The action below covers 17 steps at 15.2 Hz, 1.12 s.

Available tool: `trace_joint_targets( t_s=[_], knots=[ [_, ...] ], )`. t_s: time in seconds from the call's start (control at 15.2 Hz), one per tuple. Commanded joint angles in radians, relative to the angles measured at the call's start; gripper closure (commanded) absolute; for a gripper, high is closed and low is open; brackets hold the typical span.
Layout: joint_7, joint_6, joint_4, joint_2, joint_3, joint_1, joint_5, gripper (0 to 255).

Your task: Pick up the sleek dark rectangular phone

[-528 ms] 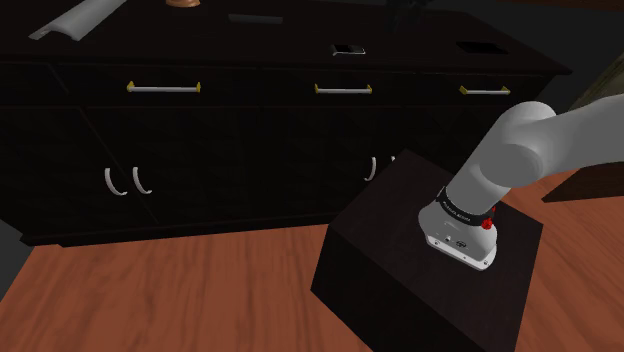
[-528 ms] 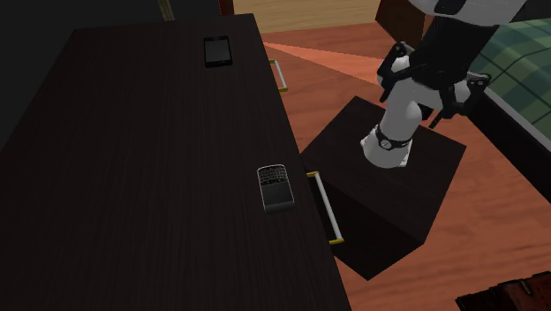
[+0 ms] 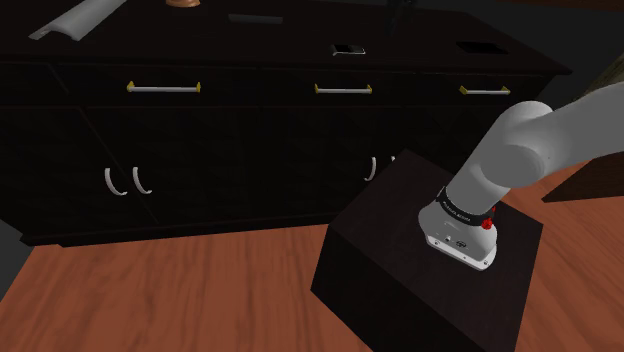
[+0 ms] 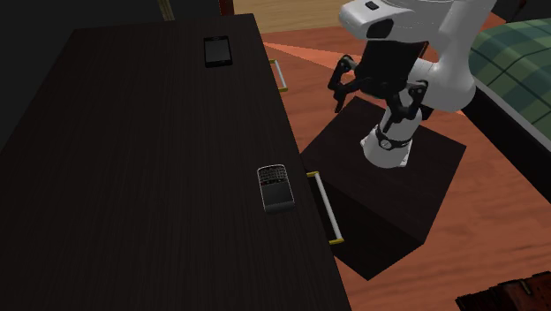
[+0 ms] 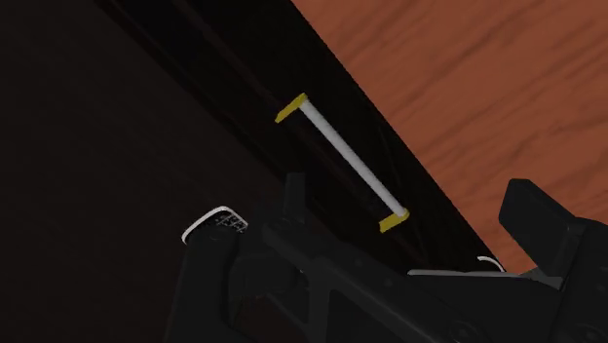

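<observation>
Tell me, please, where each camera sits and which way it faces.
Shoulder view: beside the stand, facing the dark cabinet fronts; the white arm shows.
Second exterior view: high over the counter, looking down along it; arm and open pincer show.
Wrist view: on the hand, looking down at the counter edge and a drawer handle; black fingers show.
Shared: the keypad phone lies in the second exterior and wrist views.

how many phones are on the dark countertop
2: a flat black rectangular phone at the second exterior view's top, a silver-edged keypad phone mid-counter near the front edge. More may lie off-frame.
</observation>
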Motion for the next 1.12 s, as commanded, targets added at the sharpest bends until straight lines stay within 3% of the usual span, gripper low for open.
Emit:
trace_joint_targets(
  t_s=[0.0, 0.4, 0.79, 1.06],
  knots=[
    [-0.099, 0.036, 0.015, 0.061, -0.048, 0.012, -0.016, 0],
    [-0.385, 0.109, 0.129, 0.278, -0.18, 0.051, -0.025, 0],
    [-0.677, 0.148, 0.302, 0.535, -0.277, 0.082, 0.031, 0],
    [-0.709, 0.189, 0.288, 0.568, -0.283, 0.081, 0.041, 0]
  ],
)
